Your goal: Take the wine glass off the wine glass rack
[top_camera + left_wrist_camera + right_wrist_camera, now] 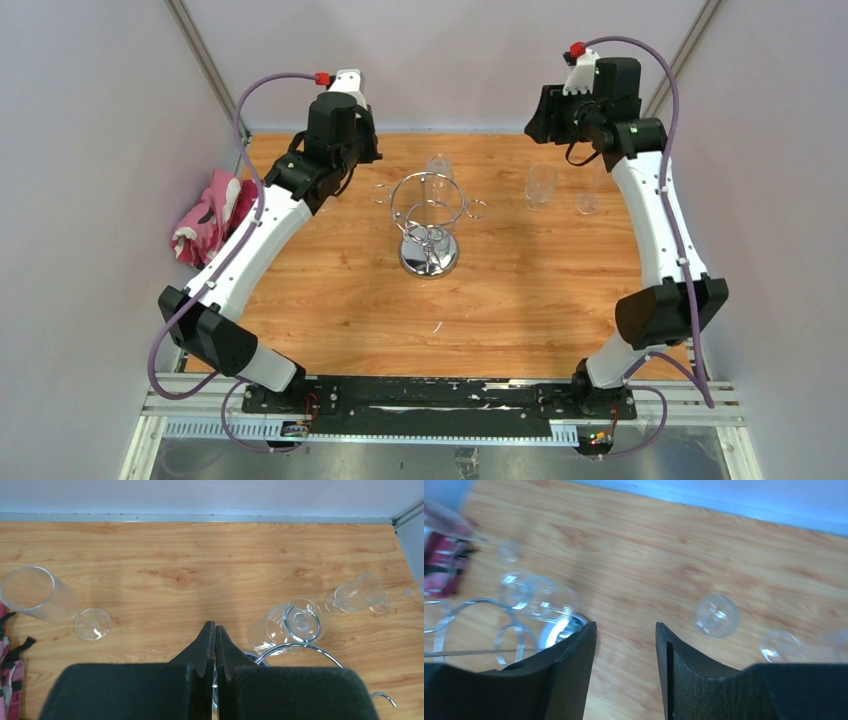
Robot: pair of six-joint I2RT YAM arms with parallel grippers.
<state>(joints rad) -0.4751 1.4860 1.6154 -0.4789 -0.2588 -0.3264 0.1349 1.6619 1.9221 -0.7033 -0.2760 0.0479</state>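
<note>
Wooden table (350,300): rack (428,256), glasses (540,186) (cloth (210,215) too)

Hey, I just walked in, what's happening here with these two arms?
Two robot arms are set to take the wine glass off the wine glass rack standing between them. Neither is touching it: the glass hangs on the rack's far side. The left gripper hovers to the far left of the rack, fingers shut. The right gripper hovers to the far right, fingers open and empty.

Top camera looks down from behind the arm bases (440,398) toward the far wall (450,60); each wrist camera views the table (330,300) obliquely at close range, all three sharing the wine glass rack (428,225).
</note>
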